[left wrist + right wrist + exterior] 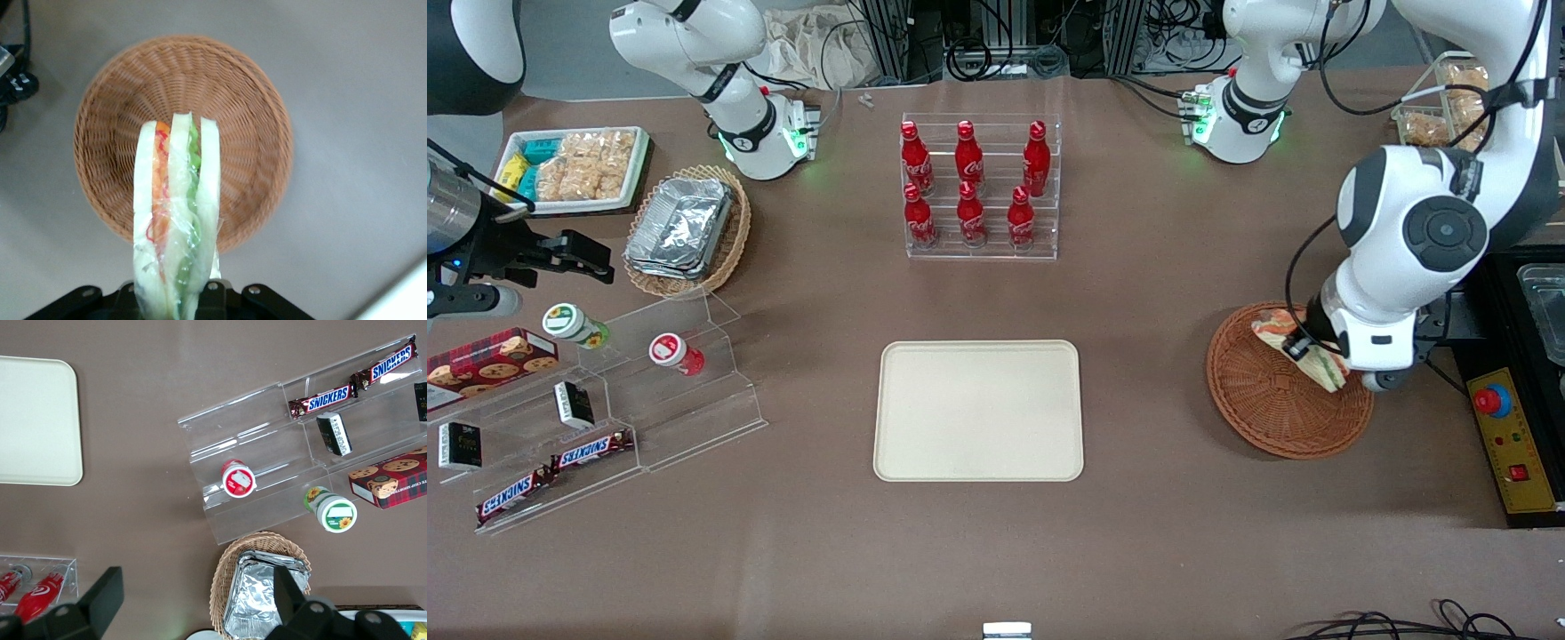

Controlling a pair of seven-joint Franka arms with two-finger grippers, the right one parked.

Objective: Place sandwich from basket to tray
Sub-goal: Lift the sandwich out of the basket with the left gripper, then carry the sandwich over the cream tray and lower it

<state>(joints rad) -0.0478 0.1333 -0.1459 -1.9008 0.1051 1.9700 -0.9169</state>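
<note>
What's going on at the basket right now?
The left arm's gripper is shut on the sandwich, holding it over the reddish-brown basket. The wrist view shows the sandwich wrapped in clear film and apparently lifted off the weave. The cream tray, toward the parked arm's end, has nothing on it yet.

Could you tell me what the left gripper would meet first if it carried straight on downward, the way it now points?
Probably the basket: the gripper, shut on the sandwich, points down over its weave; the sandwich would touch first.
</note>
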